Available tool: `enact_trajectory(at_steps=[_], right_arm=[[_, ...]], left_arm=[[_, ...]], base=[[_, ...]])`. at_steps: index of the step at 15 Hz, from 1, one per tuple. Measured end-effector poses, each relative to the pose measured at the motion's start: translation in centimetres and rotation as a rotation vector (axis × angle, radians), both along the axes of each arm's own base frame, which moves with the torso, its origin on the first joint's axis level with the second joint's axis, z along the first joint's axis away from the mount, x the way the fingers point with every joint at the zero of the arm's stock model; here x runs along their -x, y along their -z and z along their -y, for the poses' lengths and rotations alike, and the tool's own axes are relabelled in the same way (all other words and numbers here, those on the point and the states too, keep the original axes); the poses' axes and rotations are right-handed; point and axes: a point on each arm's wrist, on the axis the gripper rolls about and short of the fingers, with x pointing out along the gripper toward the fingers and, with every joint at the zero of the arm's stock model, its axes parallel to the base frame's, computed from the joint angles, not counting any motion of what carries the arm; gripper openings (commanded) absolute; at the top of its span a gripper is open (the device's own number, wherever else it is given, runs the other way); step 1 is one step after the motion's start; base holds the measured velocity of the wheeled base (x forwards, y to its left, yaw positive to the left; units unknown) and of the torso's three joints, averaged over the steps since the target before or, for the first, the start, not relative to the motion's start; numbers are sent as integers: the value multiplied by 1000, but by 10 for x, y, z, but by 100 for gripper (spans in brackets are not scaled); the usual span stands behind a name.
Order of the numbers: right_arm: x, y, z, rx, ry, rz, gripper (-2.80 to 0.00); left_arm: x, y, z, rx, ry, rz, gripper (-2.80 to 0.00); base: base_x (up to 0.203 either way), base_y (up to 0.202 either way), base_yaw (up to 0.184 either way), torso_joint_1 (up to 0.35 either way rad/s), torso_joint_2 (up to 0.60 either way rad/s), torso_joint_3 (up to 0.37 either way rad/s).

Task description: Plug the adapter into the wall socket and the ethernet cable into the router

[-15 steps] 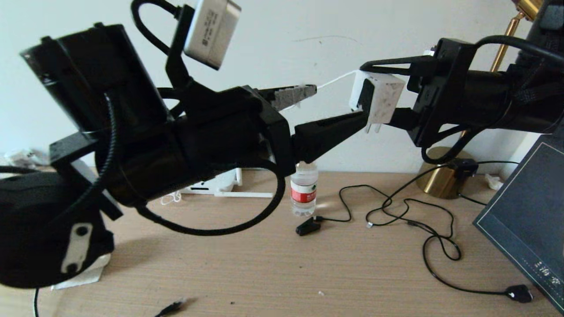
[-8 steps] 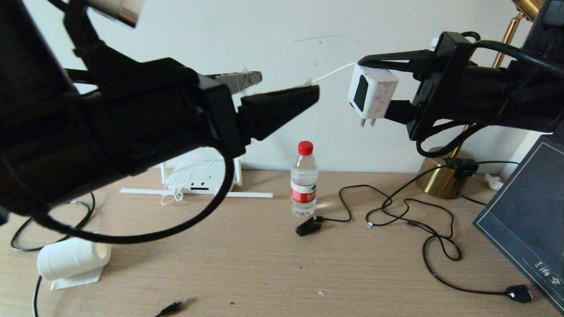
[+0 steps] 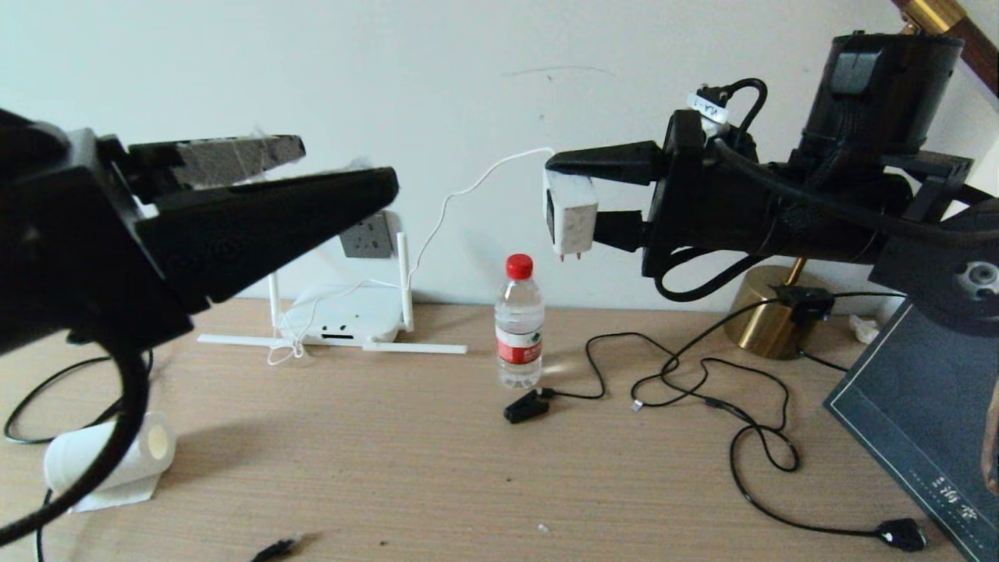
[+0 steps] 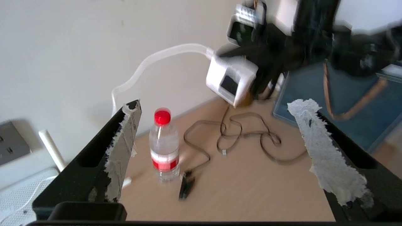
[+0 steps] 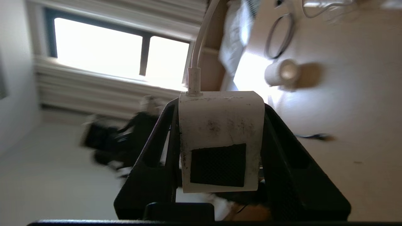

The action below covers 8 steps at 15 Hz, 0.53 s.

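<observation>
My right gripper (image 3: pixel 568 199) is shut on the adapter (image 3: pixel 571 220), a white cube held in the air above the desk with its two prongs pointing down. In the right wrist view the adapter (image 5: pixel 220 138) fills the gap between the fingers, dark square patch facing the camera. Its thin white cord (image 3: pixel 468 181) sags left to the router (image 3: pixel 343 316), which sits against the wall. The grey wall socket (image 3: pixel 367 234) is just above the router. My left gripper (image 3: pixel 347 165) hovers open and empty at the left. The ethernet cable (image 3: pixel 23 406) loops at the far left, its plug (image 3: pixel 275 549) near the front edge.
A water bottle (image 3: pixel 519 324) stands mid-desk below the adapter, with a black clip-ended cable (image 3: pixel 524 406) beside it. A brass lamp base (image 3: pixel 761 312), a dark board (image 3: pixel 921 398) and a cord with a switch (image 3: pixel 901 535) fill the right. A paper roll (image 3: pixel 117 460) lies at the left.
My left gripper has drawn back to the left, away from the adapter, with its fingers spread. My right gripper has carried the adapter leftward and a little lower. The whole view has shifted slightly.
</observation>
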Motion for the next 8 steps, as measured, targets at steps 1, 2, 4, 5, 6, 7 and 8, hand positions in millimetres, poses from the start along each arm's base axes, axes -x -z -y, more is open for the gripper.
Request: enact_trajectory(at_steps=[1, 2, 4, 5, 6, 7, 8], right_arm=[[-2, 3, 0, 8, 52, 4, -280], [-5, 6, 1, 14, 105, 7, -280], [-7, 10, 1, 33, 174, 6, -280], [-6, 13, 0, 44, 169, -8, -280], [-5, 15, -3, 55, 149, -25, -280], [-3, 17, -6, 59, 129, -34, -280], [0, 18, -11, 61, 110, -43, -280]], left_arm=[[1, 1, -2, -6, -38, 0, 0], [1, 2, -3, -22, -66, 12, 0], [1, 10, -2, -109, -90, 52, 0], [1, 15, -1, -154, -90, 65, 0], [1, 17, -1, -170, -88, 69, 0], [2, 18, 0, -178, -80, 66, 0], [1, 20, 1, -186, -79, 57, 0]], base=[[0, -154, 1, 0, 3, 8], [0, -98, -1, 4, 1, 6], [0, 0, 0, 0, 0, 0], [0, 0, 0, 0, 0, 0], [0, 0, 0, 0, 0, 0], [0, 0, 0, 0, 0, 0], [0, 0, 0, 0, 0, 0]])
